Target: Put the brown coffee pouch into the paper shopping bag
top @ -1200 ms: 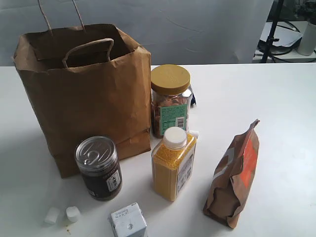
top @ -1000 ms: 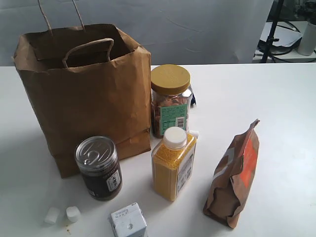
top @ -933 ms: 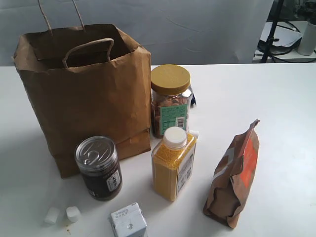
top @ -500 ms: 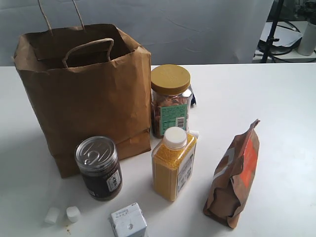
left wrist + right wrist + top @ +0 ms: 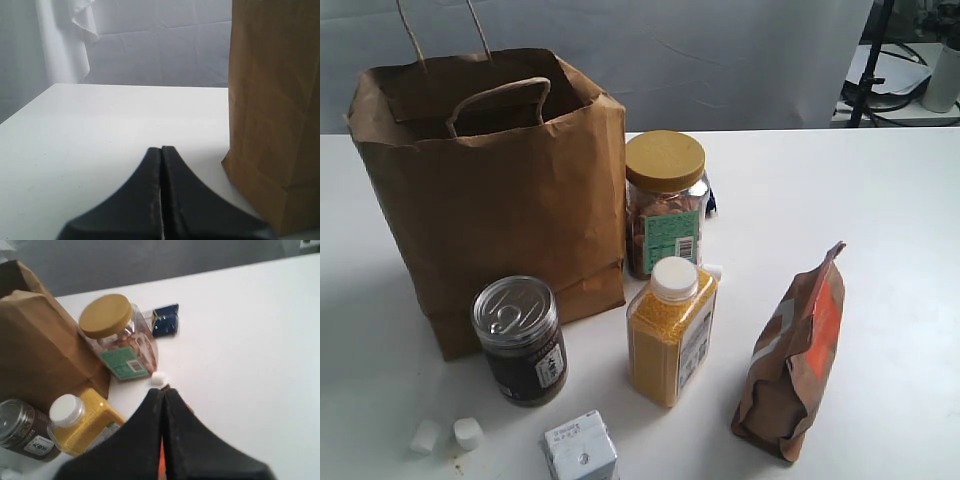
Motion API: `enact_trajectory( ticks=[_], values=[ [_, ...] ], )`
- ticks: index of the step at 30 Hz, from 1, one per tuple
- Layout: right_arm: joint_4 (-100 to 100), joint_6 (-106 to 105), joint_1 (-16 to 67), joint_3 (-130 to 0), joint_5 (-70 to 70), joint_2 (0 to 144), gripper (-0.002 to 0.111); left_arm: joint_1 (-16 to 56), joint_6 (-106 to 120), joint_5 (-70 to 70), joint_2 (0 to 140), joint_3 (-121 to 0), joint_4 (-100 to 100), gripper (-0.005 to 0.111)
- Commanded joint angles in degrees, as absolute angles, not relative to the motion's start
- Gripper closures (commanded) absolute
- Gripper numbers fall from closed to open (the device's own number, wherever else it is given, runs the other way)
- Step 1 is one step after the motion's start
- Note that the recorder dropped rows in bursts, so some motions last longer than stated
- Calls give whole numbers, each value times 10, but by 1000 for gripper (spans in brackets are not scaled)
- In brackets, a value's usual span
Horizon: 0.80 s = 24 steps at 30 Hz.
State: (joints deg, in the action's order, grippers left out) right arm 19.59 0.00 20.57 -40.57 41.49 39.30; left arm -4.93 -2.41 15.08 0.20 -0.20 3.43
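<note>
Two claws are mine, both pressed together, holding nothing. I think my right claw [image 5: 162,391] should spread wide first, then pinch the tall, flat, crinkled brown paper coffee pouch [image 5: 792,365] near its squeezed top and lift it above the rim of the big wrinkled brown paper shopping bag [image 5: 490,190]. That pouch stands well apart from the bag. My left claw [image 5: 161,150] sits low, just beside the bag's wall. My right claw hangs higher, pointing down.
</note>
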Motion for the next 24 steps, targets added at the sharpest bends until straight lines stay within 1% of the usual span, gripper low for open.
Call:
enact_trajectory(
  ticks=[1,4,10,12,15,20,22,24],
  values=[
    [115,83,211,-448,526,461,108,-51,-26,149,0,0,37,107],
    [100,99,248,-478,564,515,108,-51,-26,149,0,0,37,107],
    [50,181,340,-552,584,616,108,-51,-26,149,0,0,37,107],
    [27,214,360,-582,607,660,104,-51,-26,149,0,0,37,107],
    [5,263,387,-637,649,720,91,-51,-26,149,0,0,37,107],
    [-13,348,413,-718,700,812,58,-51,-26,149,0,0,37,107],
    [-13,368,421,-734,700,846,51,-51,-26,149,0,0,37,107],
    [-15,379,428,-735,700,875,48,-51,-26,149,0,0,37,107]
  ],
)
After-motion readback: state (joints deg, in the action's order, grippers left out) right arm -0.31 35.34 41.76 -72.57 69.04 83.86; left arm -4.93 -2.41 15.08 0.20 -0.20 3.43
